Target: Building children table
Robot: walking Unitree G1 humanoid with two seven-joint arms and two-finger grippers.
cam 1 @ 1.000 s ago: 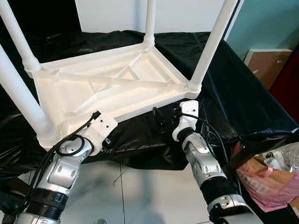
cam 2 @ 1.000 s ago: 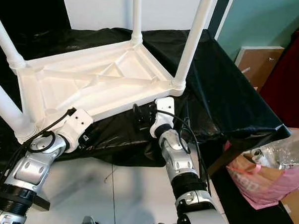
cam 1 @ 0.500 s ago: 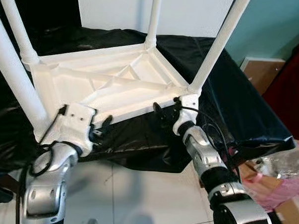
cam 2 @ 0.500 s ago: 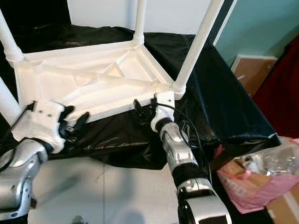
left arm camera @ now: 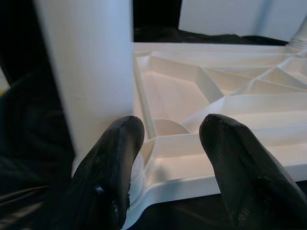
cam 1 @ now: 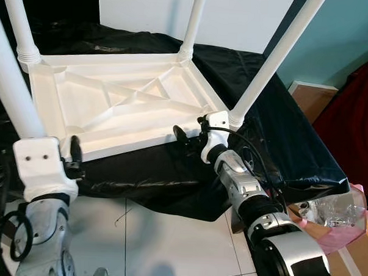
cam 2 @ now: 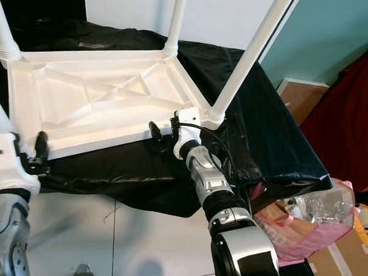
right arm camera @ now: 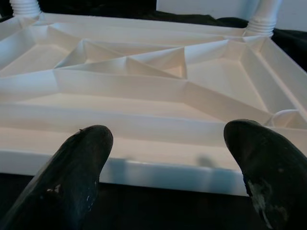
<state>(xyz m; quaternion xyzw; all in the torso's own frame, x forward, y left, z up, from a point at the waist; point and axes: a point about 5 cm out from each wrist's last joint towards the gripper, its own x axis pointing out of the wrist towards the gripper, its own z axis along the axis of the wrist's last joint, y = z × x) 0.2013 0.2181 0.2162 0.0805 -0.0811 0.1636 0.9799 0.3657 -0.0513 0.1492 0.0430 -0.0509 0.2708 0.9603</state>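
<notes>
— So, what lies in front of the left gripper (left arm camera: 168, 167)?

— The white table (cam 1: 121, 105), upside down on a black cloth (cam 1: 170, 174). The gripper sits at the table's near left corner with its two black fingers (left arm camera: 110, 172) spread apart, gripping nothing. Just beyond its fingertips is the rim of the table, and one finger is close beside the thick near-left leg (left arm camera: 86, 72). Whether that finger touches the leg is hard to make out. The leg's top is cut off by the picture edge.

— And further right?

— Past the left gripper the ribbed underside runs across, with diagonal braces. Two far legs stand at the back corners, the far-left leg (cam 1: 18, 21) and the far-right leg (cam 1: 193, 22), both cut off above.

— What about the right gripper (cam 1: 187, 135)?

— It is at the near long edge, close to the near-right leg (cam 1: 276, 56), which stands just to its right. Its fingers (right arm camera: 76, 167) are wide apart, with the table's edge in front of them and nothing clamped. From above, its fingertips are small and dark against the cloth, so contact with the rim cannot be judged.

— Anything beyond that arm?

— A brown box (cam 1: 311, 98) by the teal wall, and a clear plastic bag (cam 1: 333, 212), partly cut off at the frame's edge.
</notes>
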